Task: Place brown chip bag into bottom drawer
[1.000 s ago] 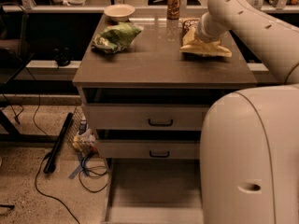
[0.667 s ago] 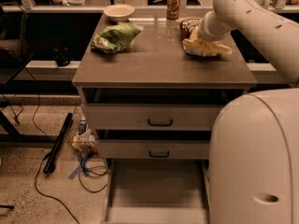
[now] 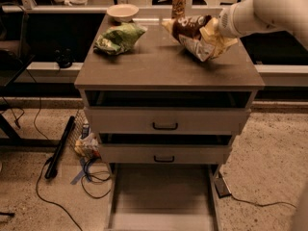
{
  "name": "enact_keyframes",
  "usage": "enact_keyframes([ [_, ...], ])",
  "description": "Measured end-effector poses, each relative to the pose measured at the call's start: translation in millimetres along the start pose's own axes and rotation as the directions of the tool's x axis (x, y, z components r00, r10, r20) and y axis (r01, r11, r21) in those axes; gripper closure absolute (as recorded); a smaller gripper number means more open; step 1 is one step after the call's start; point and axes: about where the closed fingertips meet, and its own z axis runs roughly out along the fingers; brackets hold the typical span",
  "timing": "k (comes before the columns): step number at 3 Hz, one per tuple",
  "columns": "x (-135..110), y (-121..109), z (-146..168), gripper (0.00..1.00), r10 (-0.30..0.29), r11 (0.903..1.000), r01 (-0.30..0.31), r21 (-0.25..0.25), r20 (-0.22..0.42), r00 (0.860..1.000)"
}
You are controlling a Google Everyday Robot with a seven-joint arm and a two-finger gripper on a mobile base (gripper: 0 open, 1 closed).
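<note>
The brown chip bag (image 3: pixel 193 31), with a dark brown panel and pale yellow ends, hangs tilted just above the back right of the cabinet top (image 3: pixel 159 69). My gripper (image 3: pixel 217 32) is at the bag's right end, shut on it, with my white arm reaching in from the upper right. The fingers are mostly hidden by the crumpled foil. The bottom drawer (image 3: pixel 162 192) is pulled out at the foot of the cabinet, a grey tray with a bare floor, well below and in front of the bag.
A green chip bag (image 3: pixel 118 37), a pale bowl (image 3: pixel 121 11) and a can (image 3: pixel 178 2) are on the cabinet top. Two drawer fronts with black handles (image 3: pixel 165 125) are above the open tray. Cables and a black bar (image 3: pixel 60 148) lie on the floor at left.
The brown chip bag was lying on the top's back right; now it is lifted and tilted in my gripper, shifted slightly left. My body's bulk has left the lower right of the view.
</note>
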Motion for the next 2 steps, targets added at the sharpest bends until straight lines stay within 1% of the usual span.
enact_keyframes([
  [1, -5, 9, -50, 1.0, 0.023, 0.9899, -0.01, -0.141, 0.09, 0.996],
  [2, -3, 9, -75, 1.0, 0.017, 0.9824, 0.01, -0.187, 0.139, 0.99],
])
